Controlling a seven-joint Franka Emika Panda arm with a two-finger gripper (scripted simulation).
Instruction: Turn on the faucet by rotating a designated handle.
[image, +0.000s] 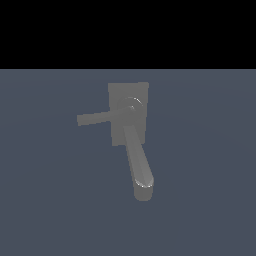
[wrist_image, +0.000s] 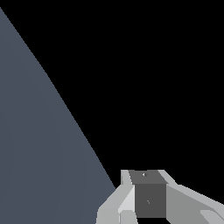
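The faucet (image: 129, 114) stands alone on the blue-grey floor (image: 45, 200), with open floor on every side of its square base, so nothing blocks an approach from any direction in the exterior view. The thin handle (image: 94, 119) juts toward the exterior view's left with free space above, below and past its tip, while the thick spout (image: 139, 167) reaches toward the camera and fills the room in front of the base. In the wrist view only floor and black void lie beyond the gripper (wrist_image: 146, 197).
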